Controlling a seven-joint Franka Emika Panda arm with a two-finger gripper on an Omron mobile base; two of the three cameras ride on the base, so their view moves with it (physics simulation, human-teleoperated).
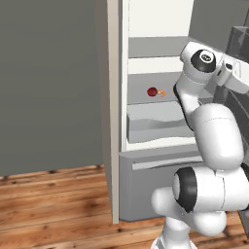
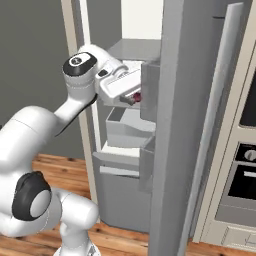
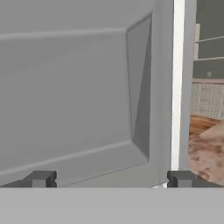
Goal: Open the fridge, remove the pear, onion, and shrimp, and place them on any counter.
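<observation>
1. Fridge [image 1: 116, 121] door stands open.
2. Onion [image 1: 152, 91] and shrimp [image 1: 162, 93] sit side by side on a grey shelf.
3. Gripper [image 3: 111, 178] spread wide, empty, facing the inner door panel.

fridge: tall grey-silver fridge [image 2: 175, 150] with open door edge-on toward the camera, long vertical handle on it | interior: white walls, grey shelves, grey drawer [image 2: 127, 131] | arm: white hand reaches in at shelf level | onion: small dark-red ball [image 2: 136, 97] partly visible just beside the hand, by the door's inner edge | right edge: beige oven cabinet [image 2: 240, 165]
</observation>
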